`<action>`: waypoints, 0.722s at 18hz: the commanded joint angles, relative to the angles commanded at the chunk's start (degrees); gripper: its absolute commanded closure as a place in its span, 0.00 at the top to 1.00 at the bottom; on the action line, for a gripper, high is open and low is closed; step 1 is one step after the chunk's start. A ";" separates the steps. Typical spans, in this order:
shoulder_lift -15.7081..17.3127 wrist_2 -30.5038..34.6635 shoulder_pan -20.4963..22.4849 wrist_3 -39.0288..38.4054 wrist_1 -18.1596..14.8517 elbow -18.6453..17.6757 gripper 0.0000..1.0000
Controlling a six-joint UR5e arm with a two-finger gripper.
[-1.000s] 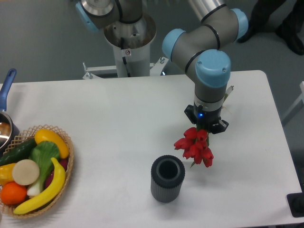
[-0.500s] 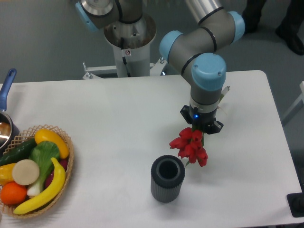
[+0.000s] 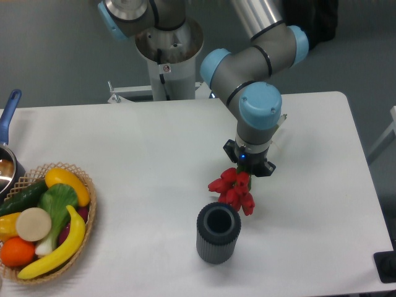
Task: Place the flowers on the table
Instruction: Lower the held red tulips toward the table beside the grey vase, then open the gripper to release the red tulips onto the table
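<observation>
over mid bench [image 3: 154,154], hand [image 3: 247,166] points down gripping the flowers [image 3: 232,190] by the stems, red buds hanging just above and behind the grey vase [image 3: 218,233]. fruit basket [image 3: 80,244] sits far left.

A: Colours? The flowers [image 3: 233,190] — red buds. The table [image 3: 154,154] is plain white.

B: And the vase [image 3: 218,233]?

A: Dark grey, ribbed. The arm [image 3: 257,86] is grey with light-blue caps — the basket [image 3: 86,216] tan, woven.
</observation>
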 joint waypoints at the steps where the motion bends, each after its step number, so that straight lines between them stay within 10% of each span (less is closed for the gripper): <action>1: -0.26 0.00 -0.09 0.00 0.09 -0.09 0.28; 13: -1.32 0.00 -0.27 0.00 1.76 -0.27 0.57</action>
